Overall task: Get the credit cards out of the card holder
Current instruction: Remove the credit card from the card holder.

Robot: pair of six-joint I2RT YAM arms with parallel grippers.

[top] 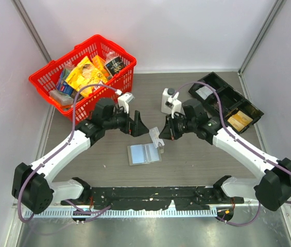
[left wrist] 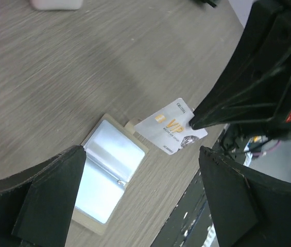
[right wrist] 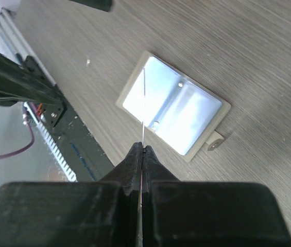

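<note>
One card (left wrist: 171, 126) was pinched in my right claw (right wrist: 142, 150), above one open holder (top: 144, 153) midway between the bench's (top: 197, 170) side edges. My left claw (top: 136, 124) stood wide, empty.

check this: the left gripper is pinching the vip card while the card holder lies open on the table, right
Not the left: the right gripper pinches the VIP card, as the left wrist view shows; the left gripper stands open, holding nothing. The card holder does lie open on the table.
</note>
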